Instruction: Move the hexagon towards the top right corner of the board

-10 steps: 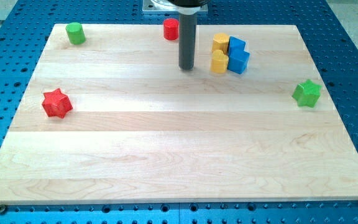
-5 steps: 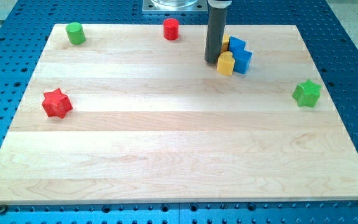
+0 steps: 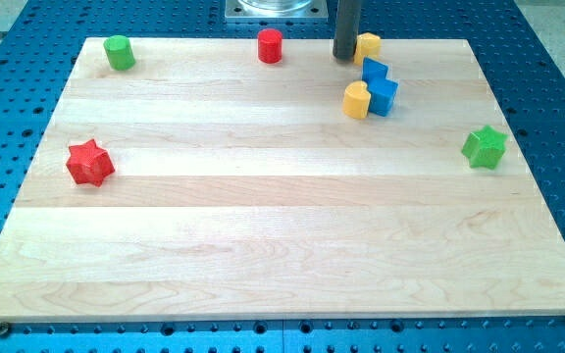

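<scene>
— Yellow hexagon (image 3: 368, 45): found where?
— Sat at the far edge of the wooden board (image 3: 263, 245), right of centre, well short of the far right corner.
— And my tip (image 3: 346, 57)?
— Stood just left of it, touching or nearly so; couldn't tell which. Ended as a plain dark rod, clasping nothing.
— Neighbours?
— Spotted a blue block (image 3: 379, 86) just nearer, touching another yellow block (image 3: 357, 100). Noted a red cylinder (image 3: 270, 45) further left, a green cylinder (image 3: 119, 52) by the far left corner, a red star (image 3: 90, 162) left, a green star (image 3: 485, 146) right.
</scene>
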